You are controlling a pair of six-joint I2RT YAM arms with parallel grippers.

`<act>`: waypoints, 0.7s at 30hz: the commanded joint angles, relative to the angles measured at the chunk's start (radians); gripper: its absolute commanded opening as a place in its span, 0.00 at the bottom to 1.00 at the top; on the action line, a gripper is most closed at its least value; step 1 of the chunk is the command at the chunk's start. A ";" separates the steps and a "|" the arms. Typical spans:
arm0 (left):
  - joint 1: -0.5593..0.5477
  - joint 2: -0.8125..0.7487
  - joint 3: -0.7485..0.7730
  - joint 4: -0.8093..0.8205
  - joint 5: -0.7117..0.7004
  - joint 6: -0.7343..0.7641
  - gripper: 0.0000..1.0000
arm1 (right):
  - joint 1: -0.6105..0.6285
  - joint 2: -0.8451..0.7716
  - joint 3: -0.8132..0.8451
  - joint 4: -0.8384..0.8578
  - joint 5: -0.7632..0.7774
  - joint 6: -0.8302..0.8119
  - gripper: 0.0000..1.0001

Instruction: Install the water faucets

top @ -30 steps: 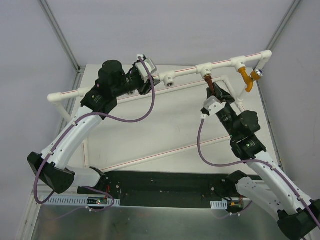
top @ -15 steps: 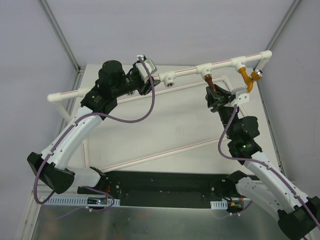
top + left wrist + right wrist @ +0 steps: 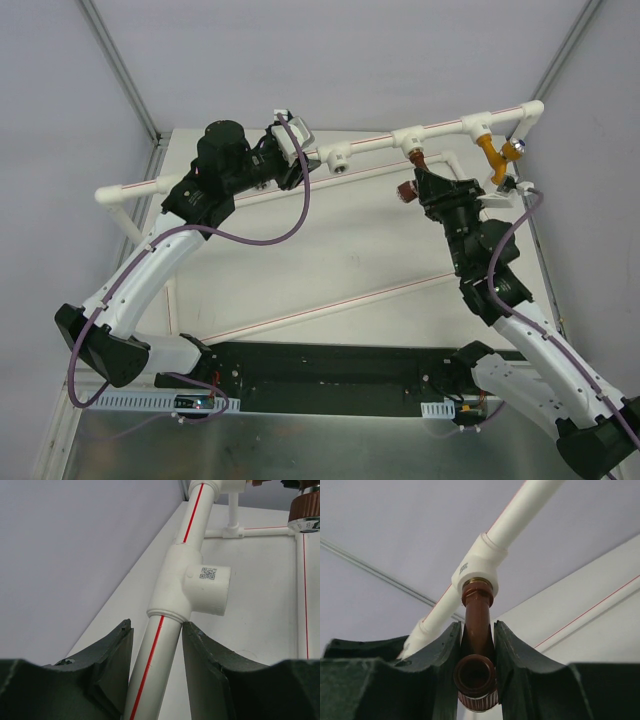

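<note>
The dark reddish-brown faucet [image 3: 405,190] hangs from the middle tee socket [image 3: 410,137] of the white pipe [image 3: 370,143], its knob pointing left. My right gripper [image 3: 426,180] is shut on its stem; in the right wrist view the faucet [image 3: 476,630] sits between my fingers [image 3: 445,650], its threaded end in the tee [image 3: 477,562]. The orange-yellow faucet [image 3: 490,155] hangs from the right tee. My left gripper [image 3: 293,168] is shut on the white pipe [image 3: 150,670] just below a tee socket [image 3: 197,585].
An open tee socket [image 3: 340,158] faces forward beside my left gripper. The pipe frame continues to a left corner [image 3: 108,195] and a right corner [image 3: 535,108]. Thin red-lined rods [image 3: 310,315] lie on the table. Grey walls enclose the back and sides.
My right wrist has rolled round, its camera swinging from the left side to the right, turning the brown faucet with it; the knob now points left. The left arm has not moved.
</note>
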 commanded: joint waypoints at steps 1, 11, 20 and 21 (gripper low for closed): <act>-0.027 0.063 -0.106 -0.466 0.050 -0.149 0.00 | -0.014 0.023 0.035 -0.268 0.117 0.457 0.00; -0.027 0.062 -0.107 -0.466 0.044 -0.149 0.00 | -0.015 0.040 -0.004 -0.255 0.012 1.169 0.00; -0.027 0.062 -0.107 -0.466 0.046 -0.149 0.00 | -0.015 -0.019 -0.005 -0.160 -0.020 1.374 0.10; -0.027 0.060 -0.107 -0.466 0.043 -0.149 0.00 | -0.013 -0.031 -0.005 -0.176 -0.035 1.363 0.21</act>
